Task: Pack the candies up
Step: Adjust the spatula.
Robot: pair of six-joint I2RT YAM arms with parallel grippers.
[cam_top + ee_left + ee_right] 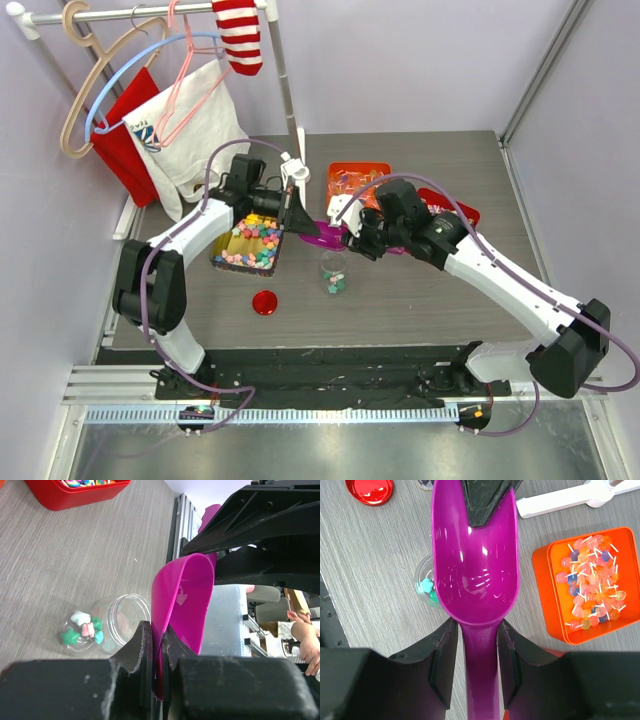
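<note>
The candies [255, 238] fill an open tin [217, 262] on the desk [420, 300], just beside the left end effector [156, 645]. That end effector is pinched shut on the rim of an empty magenta scoop [475, 570]. The right end effector [480, 645] brackets the scoop's handle, and whether it presses cannot be told. A clear jar [335, 272] under the scoop holds a few candies. An orange tin [543, 595] holds stick sweets, and a red lid [265, 302] lies near the jar.

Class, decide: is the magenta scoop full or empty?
Empty. In the right wrist view the scoop shows a bare, shiny bowl, nothing lying inside.
</note>
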